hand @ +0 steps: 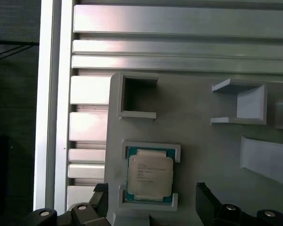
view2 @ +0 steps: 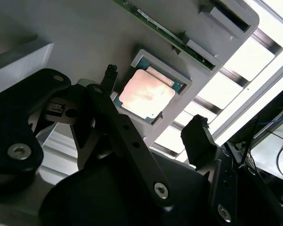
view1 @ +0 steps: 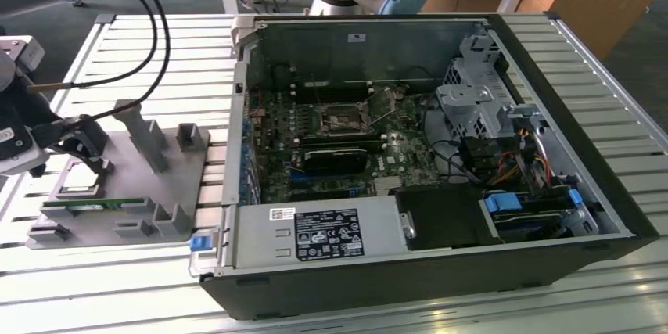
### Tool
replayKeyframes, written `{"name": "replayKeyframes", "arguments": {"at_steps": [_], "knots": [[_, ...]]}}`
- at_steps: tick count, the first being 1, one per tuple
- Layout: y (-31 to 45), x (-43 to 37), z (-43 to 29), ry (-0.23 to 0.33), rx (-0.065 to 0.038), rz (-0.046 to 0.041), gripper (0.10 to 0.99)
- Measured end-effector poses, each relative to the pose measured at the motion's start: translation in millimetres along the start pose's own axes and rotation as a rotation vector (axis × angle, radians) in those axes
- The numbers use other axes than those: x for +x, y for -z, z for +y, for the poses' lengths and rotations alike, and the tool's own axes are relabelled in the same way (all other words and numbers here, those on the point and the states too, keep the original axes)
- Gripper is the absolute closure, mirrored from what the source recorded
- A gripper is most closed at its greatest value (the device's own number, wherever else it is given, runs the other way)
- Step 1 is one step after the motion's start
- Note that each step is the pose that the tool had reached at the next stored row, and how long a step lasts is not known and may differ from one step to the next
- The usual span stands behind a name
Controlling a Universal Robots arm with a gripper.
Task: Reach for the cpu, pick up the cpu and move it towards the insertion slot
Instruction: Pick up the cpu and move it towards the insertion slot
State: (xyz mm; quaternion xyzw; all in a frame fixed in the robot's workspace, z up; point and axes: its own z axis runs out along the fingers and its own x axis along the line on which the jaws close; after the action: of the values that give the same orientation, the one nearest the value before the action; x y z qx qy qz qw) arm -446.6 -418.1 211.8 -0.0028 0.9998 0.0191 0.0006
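Hand (view2: 155, 96) hung over the grey fixture (hand: 203, 150) at the exterior view's left, well apart from the open computer case (view1: 418, 287). Fingers (view2: 198, 136) were spread wide, one on each side of the cpu (hand: 150, 175), pinching nothing. In both wrist views there was a gap between each fingertip and the chip's edges, so no contact as far as I could tell.

Cpu sat flat in its square recess in the fixture, metal top up, thin green rim showing around it. Green memory stick (view2: 155, 27) lay in its own holder near that recess.

Insertion slot (view1: 342, 120) was on the motherboard inside the case: a dark socket with a metal frame. It looked vacant in the exterior view, but the detail was too small to be sure.

Status, my read: reach about done, hand lined up astride the chip. Grasp not made, chip not lifted, carry to the slot not begun. Fixture and case both sat on the slatted metal surface (view1: 94, 287).
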Motion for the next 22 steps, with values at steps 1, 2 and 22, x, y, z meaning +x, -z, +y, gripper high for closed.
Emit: {"name": "replayKeyframes", "arguments": {"at_steps": [1, 2, 22], "knots": [[-1.5, 0.5, 0.3, 0.0, 0.0, 0.0001, 0.263], [-3.0, 0.9, 1.0, 0.0, 0.0, 0.0001, 0.263], [-25.5, 1.9, 6.9, -0.002, 0.0, 0.0018, 0.361]]}}
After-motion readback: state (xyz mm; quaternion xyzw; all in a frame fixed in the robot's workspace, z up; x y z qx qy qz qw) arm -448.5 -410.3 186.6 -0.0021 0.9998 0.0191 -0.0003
